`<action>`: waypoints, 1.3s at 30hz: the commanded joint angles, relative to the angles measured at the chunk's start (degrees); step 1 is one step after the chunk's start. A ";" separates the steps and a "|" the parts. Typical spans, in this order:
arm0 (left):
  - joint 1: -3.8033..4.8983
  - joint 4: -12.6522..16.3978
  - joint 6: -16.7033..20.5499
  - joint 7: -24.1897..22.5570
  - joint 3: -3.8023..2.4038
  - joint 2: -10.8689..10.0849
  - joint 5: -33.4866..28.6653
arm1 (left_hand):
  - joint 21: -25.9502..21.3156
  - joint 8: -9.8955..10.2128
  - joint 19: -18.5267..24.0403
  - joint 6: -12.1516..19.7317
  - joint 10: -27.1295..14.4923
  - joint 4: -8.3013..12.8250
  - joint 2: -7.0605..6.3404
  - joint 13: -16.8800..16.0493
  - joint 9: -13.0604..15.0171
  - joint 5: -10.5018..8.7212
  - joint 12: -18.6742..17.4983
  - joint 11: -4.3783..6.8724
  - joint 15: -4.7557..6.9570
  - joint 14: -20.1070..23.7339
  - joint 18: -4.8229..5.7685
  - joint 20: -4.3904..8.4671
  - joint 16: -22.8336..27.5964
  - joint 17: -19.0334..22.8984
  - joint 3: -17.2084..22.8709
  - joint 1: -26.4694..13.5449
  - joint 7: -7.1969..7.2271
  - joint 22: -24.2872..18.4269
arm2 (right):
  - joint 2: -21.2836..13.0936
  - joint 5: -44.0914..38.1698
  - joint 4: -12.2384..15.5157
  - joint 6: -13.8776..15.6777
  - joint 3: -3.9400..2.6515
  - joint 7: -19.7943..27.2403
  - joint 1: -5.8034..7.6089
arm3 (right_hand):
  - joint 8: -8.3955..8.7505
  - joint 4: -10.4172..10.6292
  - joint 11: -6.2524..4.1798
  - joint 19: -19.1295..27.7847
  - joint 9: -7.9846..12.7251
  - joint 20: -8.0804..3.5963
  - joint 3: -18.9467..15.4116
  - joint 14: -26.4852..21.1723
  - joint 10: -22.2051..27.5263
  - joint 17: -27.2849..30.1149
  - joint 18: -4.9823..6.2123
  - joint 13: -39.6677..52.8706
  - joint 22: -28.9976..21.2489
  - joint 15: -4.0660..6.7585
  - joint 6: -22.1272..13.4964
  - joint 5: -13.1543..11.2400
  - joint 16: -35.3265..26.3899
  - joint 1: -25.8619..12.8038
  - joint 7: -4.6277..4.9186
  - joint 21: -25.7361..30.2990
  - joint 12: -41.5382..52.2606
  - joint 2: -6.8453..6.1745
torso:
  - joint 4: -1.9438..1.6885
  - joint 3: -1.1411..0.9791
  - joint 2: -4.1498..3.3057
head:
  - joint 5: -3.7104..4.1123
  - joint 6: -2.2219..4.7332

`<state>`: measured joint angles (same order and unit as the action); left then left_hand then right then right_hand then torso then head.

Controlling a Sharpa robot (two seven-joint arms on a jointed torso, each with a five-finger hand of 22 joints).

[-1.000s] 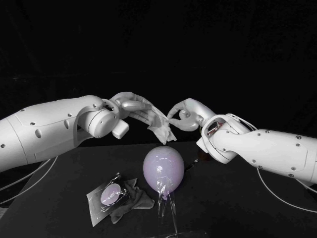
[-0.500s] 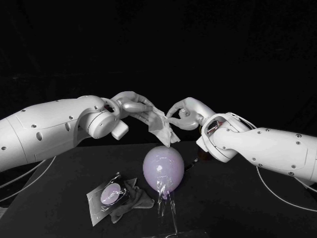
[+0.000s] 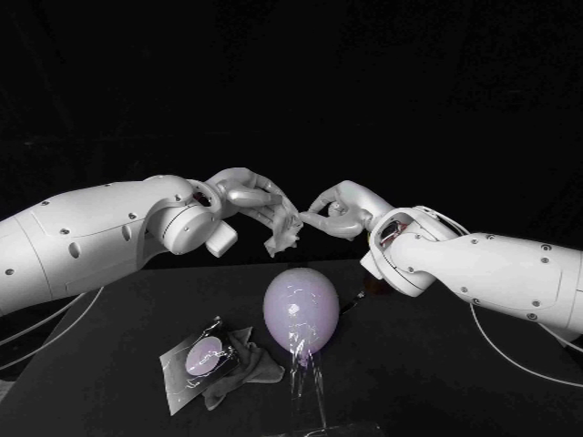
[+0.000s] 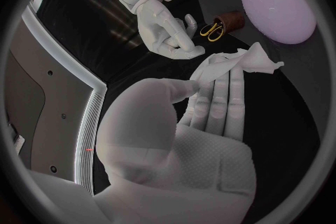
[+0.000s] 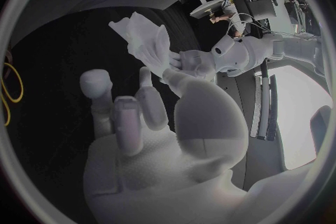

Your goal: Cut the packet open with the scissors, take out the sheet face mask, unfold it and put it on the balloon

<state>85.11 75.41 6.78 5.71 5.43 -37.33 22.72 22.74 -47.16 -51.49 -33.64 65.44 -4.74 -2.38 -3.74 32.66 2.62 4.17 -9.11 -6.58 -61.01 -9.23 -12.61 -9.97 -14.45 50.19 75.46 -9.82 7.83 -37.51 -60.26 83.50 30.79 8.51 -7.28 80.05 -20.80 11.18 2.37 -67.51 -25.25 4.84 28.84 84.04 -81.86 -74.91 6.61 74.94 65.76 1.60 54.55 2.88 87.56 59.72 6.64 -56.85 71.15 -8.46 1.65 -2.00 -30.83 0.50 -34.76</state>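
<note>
The sheet face mask (image 3: 288, 232) is out of the packet (image 3: 202, 360), which lies cut open on the tabletop (image 3: 436, 364) beside the balloon (image 3: 301, 308). The left robot hand (image 3: 246, 196) holds the mask in the air above the balloon, pinching its upper edge between thumb and fingers, and the rest hangs down as a folded, crumpled wad. The right robot hand (image 3: 333, 211) is just beside it with its fingers apart and nothing in them, its fingertips close to the free edge of the mask. The scissors (image 4: 212, 29) stand well back behind the balloon. The mask looks thin, limp and probably damp, so its layers are likely to cling together and could tear if tugged. A gentle pinch on a loose outer edge or corner, opposite the left hand's hold, seems the best place to peel it open.
</note>
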 commanded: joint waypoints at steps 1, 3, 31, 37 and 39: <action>0.06 0.00 -0.58 -0.93 -0.06 0.15 -1.31 | 0.02 -0.41 0.40 -0.36 0.06 0.00 -0.56 0.08 10.57 0.15 -0.27 0.01 -0.16 0.03 -1.00 0.13 0.39 0.10 -0.32 0.16 -2.83 -0.07 | 0.23 -1.35 -0.26 -3.12 -0.02 -2.55 0.06 | 0.59 0.72 0.10 0.89 0.31 0.13 -1.81 3.37 1.01 -9.30 0.90 2.41 -0.55 -0.64 -0.59 0.10 -0.30 -0.04 0.22 1.00 -0.83 -1.59 | 0.00 -0.01 -0.01 | 0.04 0.02; 0.06 0.00 -0.57 -0.93 -0.06 0.16 -1.64 | 0.03 -0.43 0.40 -0.40 0.10 -0.01 -0.55 0.07 10.54 0.15 -0.26 0.02 -0.15 0.00 -1.00 0.13 0.38 0.10 -0.34 0.17 -2.83 -0.07 | 0.41 -1.71 -0.42 -3.54 -0.01 -3.10 0.06 | 0.84 1.38 0.20 1.19 0.48 0.38 -3.08 3.24 1.35 -9.14 1.05 2.23 -0.76 -0.77 -0.57 0.09 -0.36 0.40 0.29 1.51 -1.19 -1.97 | -0.02 -0.01 -0.03 | 0.07 0.03; 0.06 0.28 -1.20 -0.88 -0.04 0.23 -2.17 | 0.07 -0.48 0.39 -0.51 0.21 -0.03 -0.56 0.05 10.43 0.15 -0.24 0.05 -0.12 -0.10 -1.02 0.13 0.39 0.12 -0.42 0.22 -2.81 -0.05 | 3.83 -5.06 -3.43 5.79 0.16 -3.58 -0.28 | 2.57 0.77 1.26 5.78 1.58 1.76 -8.45 0.98 5.04 -5.59 2.38 -0.45 -4.06 -1.88 -1.78 0.22 -1.69 11.12 1.43 8.49 -4.83 -1.15 | -0.01 0.01 -0.04 | 0.04 0.06; 0.06 0.40 -1.36 -0.92 -0.04 0.35 -2.14 | 0.07 -0.48 0.39 -0.51 0.21 -0.03 -0.56 0.05 10.43 0.15 -0.24 0.05 -0.12 -0.10 -1.02 0.13 0.39 0.12 -0.42 0.22 -2.81 -0.05 | 4.20 -4.07 -3.56 4.96 0.17 -2.42 -0.34 | 2.34 0.09 0.97 5.05 1.61 1.67 -7.84 1.39 4.37 -6.24 2.27 0.05 -3.33 -1.66 -0.92 0.05 -1.28 13.36 1.12 7.71 -3.70 0.16 | 0.01 0.03 -0.04 | -0.02 0.07; 0.06 0.45 -1.41 -0.93 -0.04 0.37 -2.14 | 0.07 -0.48 0.39 -0.51 0.21 -0.03 -0.56 0.05 10.43 0.15 -0.24 0.05 -0.12 -0.10 -1.02 0.13 0.39 0.12 -0.42 0.22 -2.81 -0.05 | 4.31 -3.68 -3.62 4.49 0.18 -2.05 -0.37 | 2.17 -0.38 0.78 4.75 1.59 1.59 -7.38 1.58 4.10 -6.55 2.22 0.26 -3.03 -1.52 -0.46 0.05 -1.11 14.37 0.91 7.36 -3.26 0.66 | -0.02 0.01 -0.02 | -0.04 0.00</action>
<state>85.11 75.69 6.21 5.64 5.46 -37.08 20.89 22.74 -47.16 -51.49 -33.87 65.44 -4.75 -2.38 -3.74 32.64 2.62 4.17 -9.11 -6.58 -61.01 -9.21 -12.61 -9.97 -14.39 50.19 75.46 -9.84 7.83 -33.31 -64.39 79.91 35.55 8.70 -10.98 79.71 -18.33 11.10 2.97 -62.30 -23.71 6.39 21.54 83.92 -77.38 -74.92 8.41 74.98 62.67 0.08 53.84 2.87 86.10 73.83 7.58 -49.36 67.73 -7.75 1.65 -1.99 -30.84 0.51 -34.68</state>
